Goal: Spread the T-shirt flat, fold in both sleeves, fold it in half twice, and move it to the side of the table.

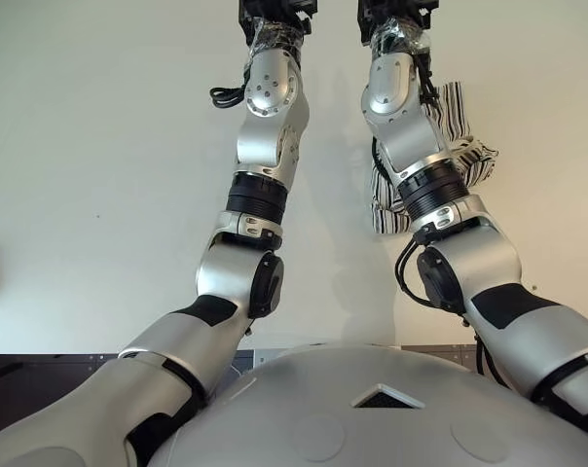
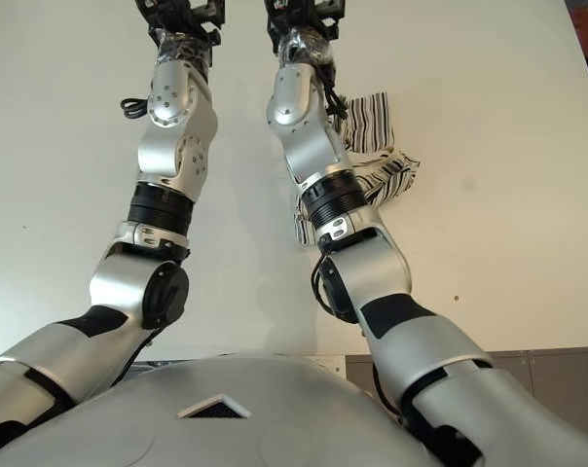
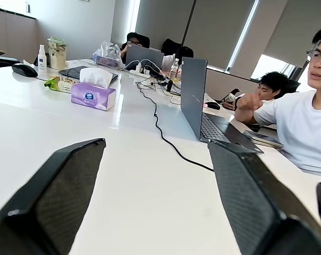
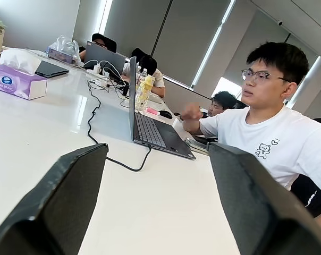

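The T-shirt (image 1: 467, 146), striped black and white, lies bunched on the white table (image 1: 99, 146), just right of my right forearm, which hides part of it. Both arms stretch forward side by side over the table. My left gripper (image 3: 156, 146) is open, with bare tabletop between its dark fingers (image 3: 70, 180). My right gripper (image 4: 158, 147) is also open and holds nothing. Both grippers sit beyond the shirt, at the top edge of the head views, the left gripper (image 2: 182, 12) beside the right gripper (image 2: 309, 10).
Far across the table stand a purple tissue box (image 3: 92, 95), an open laptop (image 3: 195, 98) with a black cable (image 3: 160, 133) trailing from it, bottles and a mouse. The table's near edge (image 1: 80, 352) runs just in front of my body.
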You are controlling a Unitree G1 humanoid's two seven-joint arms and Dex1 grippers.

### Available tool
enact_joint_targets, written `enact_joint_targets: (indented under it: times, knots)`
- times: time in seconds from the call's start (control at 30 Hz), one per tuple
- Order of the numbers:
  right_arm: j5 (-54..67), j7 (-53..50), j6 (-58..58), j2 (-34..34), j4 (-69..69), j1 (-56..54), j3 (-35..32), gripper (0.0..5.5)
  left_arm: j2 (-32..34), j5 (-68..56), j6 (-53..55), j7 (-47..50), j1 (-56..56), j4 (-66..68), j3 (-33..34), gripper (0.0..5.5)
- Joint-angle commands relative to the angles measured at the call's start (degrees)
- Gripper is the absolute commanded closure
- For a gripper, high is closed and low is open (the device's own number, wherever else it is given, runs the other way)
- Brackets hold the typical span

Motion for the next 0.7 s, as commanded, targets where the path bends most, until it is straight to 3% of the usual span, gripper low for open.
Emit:
enact_joint_targets:
  times: [0.03, 0.13, 0.23, 0.37, 0.43, 0.5, 0.7]
  knots:
    - [-1.24, -0.49, -1.35, 0.39, 1.51, -2.39, 0.62, 2.07, -1.22, -1.83, 1.37, -2.23, -3.47, 1.73, 1.69, 1.93]
    - [-0.15, 0.12, -2.29, 0.31, 2.35, -2.54, -0.37, 2.07, -0.95, -1.58, 0.66, -2.23, -4.05, 3.04, 2.24, 1.93]
    - [-0.13, 3.09, -1.32, -1.97, -6.95, 1.17, -0.65, 2.07, 0.07, -2.81, 1.46, -3.13, -0.85, -1.85, 3.23, 1.93]
    - [3.01, 26.59, 4.32, -20.25, -35.69, 21.98, -2.8, 2.07, 7.72, -5.39, 11.27, -12.96, 18.84, -29.85, -0.42, 1.93]
    - [4.25, 42.39, 3.64, -33.48, -44.88, 33.29, -1.06, 2.07, 14.43, -10.03, 20.15, -20.47, 30.32, -43.66, -2.84, 1.93]
    - [4.24, 51.29, 5.04, -39.95, -49.9, 40.47, 2.1, 2.07, 20.83, -14.07, 27.57, -27.68, 38.38, -52.35, -6.39, 1.93]
    - [-3.35, 57.89, 6.9, -30.02, -42.65, 35.21, 18.99, 2.07, 28.52, -9.31, 35.21, -37.08, 38.88, -54.83, -19.04, 1.93]
